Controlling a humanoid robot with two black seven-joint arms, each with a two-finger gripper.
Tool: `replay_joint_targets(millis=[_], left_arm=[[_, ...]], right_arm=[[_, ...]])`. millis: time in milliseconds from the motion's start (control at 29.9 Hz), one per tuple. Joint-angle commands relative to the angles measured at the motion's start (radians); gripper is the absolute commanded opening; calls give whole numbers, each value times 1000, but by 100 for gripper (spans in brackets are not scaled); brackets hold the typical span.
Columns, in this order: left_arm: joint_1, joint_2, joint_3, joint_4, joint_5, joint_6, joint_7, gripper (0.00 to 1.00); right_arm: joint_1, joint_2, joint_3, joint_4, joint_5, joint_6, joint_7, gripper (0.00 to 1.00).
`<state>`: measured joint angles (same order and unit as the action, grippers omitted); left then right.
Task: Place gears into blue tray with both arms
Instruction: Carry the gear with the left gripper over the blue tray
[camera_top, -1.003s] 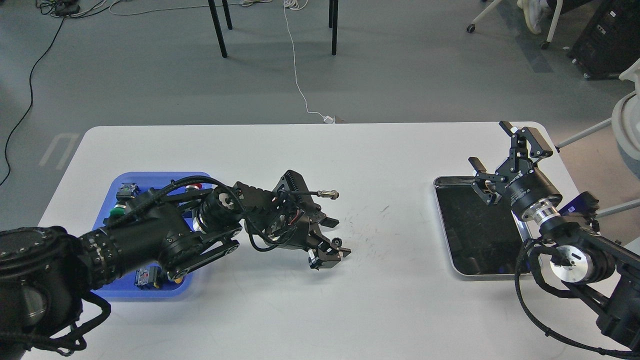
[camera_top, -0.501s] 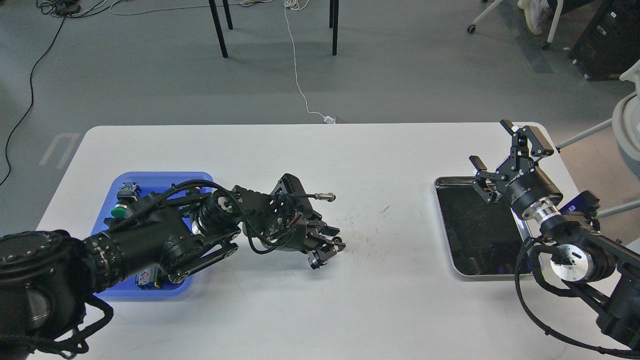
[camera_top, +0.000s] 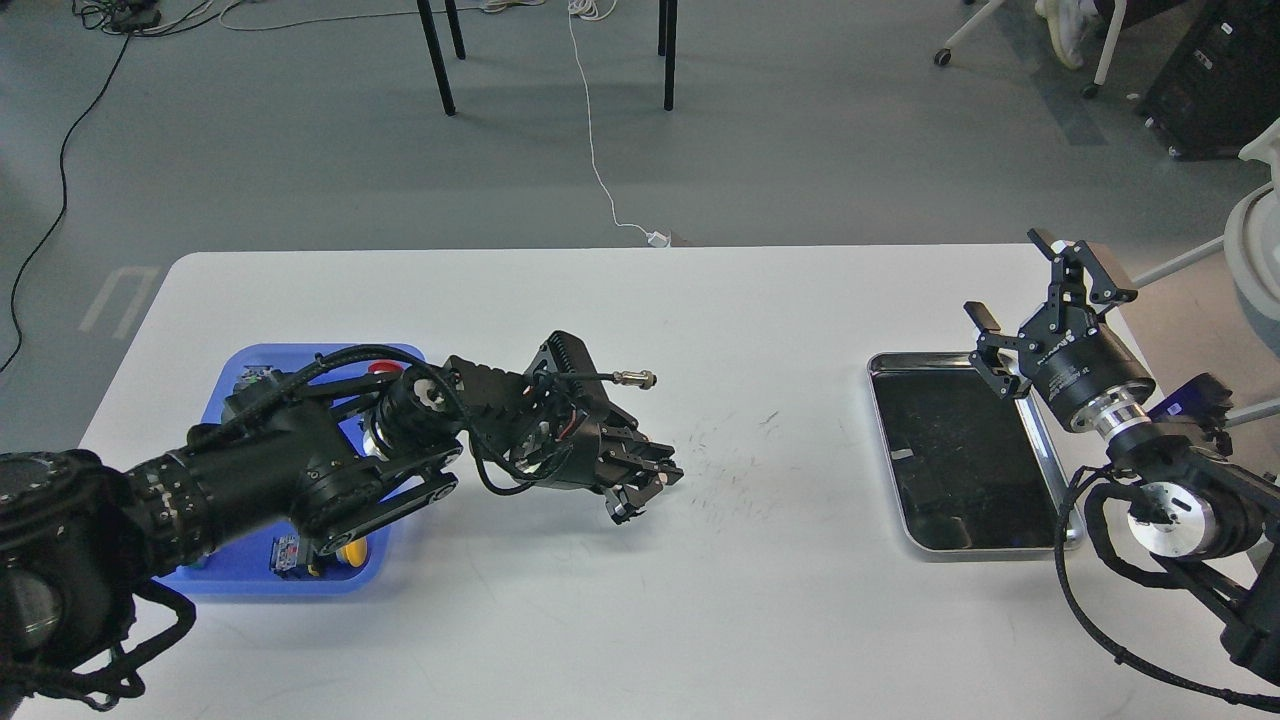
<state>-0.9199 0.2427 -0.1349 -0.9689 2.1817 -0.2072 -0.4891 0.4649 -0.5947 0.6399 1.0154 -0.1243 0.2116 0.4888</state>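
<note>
The blue tray (camera_top: 300, 352) lies at the table's left, largely covered by my left arm. My left gripper (camera_top: 655, 478) hovers just above the white table, to the right of the tray, with its fingers shut. A tiny black gear is pinched between them but barely stands out against the black fingers. My right gripper (camera_top: 1018, 282) is open and holds nothing, raised over the far right corner of the metal tray (camera_top: 885, 440).
Push-button switches lie in the blue tray, one with a red cap (camera_top: 383, 368) and one with a yellow cap (camera_top: 350, 550). The silver-rimmed metal tray has a black inside. A silver-tipped cable plug (camera_top: 635, 378) sticks out of my left wrist. Faint scuffs mark the table's middle.
My left gripper closed on the gear, lifted slightly and moved left toward the blue tray. My right gripper shifted to the right, staying open.
</note>
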Motion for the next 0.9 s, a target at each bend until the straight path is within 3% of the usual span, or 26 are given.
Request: replay_joint_targets(millis=[0, 435, 869], left_arm=[[-5, 72, -18, -63, 0, -1, 0, 19], [10, 411, -117, -217, -37, -3, 0, 20], [62, 553, -118, -208, -114, 3, 0, 21]], right_arm=[[1, -2, 1, 2, 0, 0, 0, 98], [4, 26, -6, -3, -1, 0, 0, 98], [12, 76, -14, -9, -6, -1, 0, 98]])
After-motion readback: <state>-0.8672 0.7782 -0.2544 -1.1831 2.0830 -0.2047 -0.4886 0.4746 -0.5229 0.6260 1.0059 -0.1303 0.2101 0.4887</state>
